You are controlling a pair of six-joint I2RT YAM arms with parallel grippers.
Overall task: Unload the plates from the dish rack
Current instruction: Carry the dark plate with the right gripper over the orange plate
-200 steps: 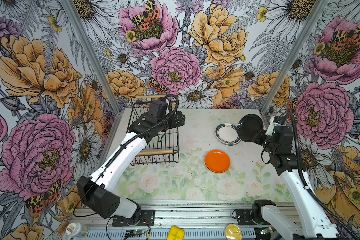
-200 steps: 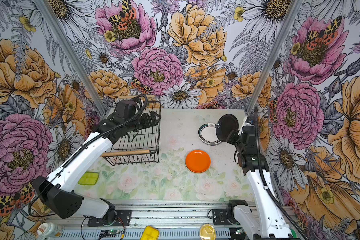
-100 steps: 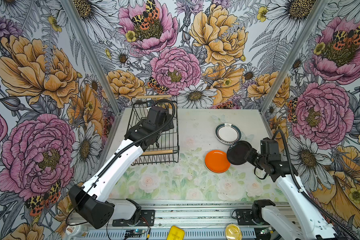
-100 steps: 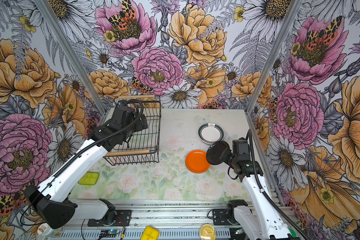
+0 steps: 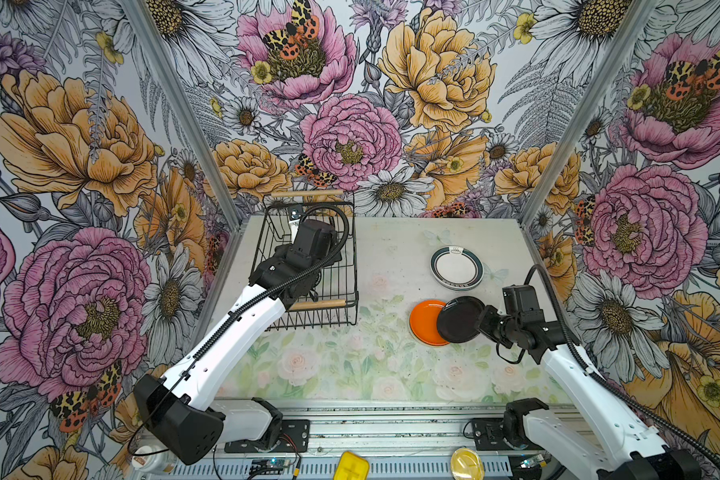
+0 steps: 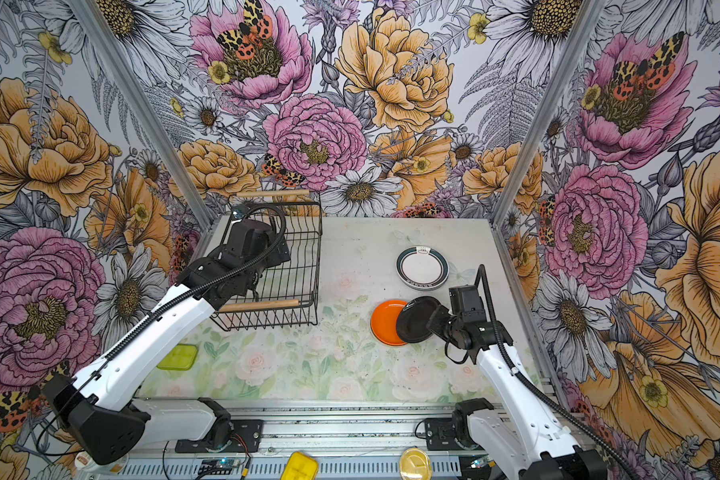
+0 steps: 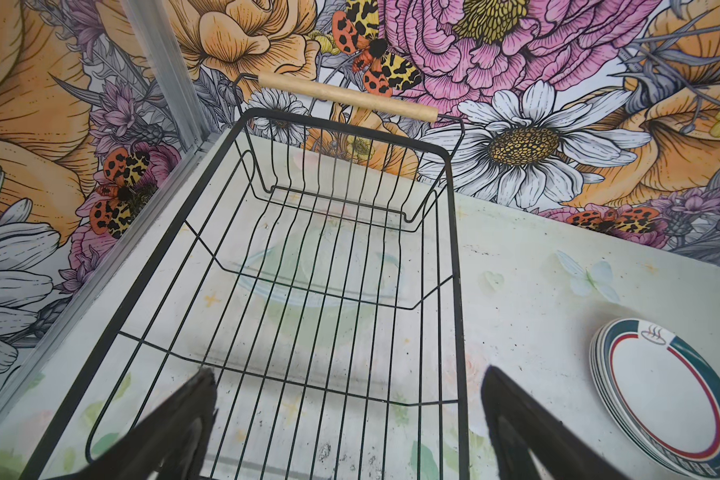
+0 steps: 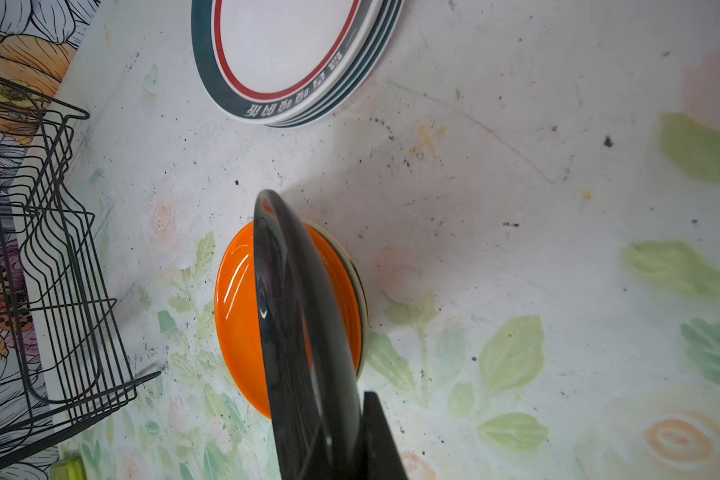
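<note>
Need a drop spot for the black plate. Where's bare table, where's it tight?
Bare: the strip between rack and white stack; the front, between orange plate and rail. Tight: right side, where the right gripper holds the black plate tilted over the orange one, close to the white stack.

Rack (image 5: 325, 304) empty; black plate (image 5: 460, 319) tilted over orange plate (image 5: 425, 322); white plates (image 5: 457, 267) stacked.
</note>
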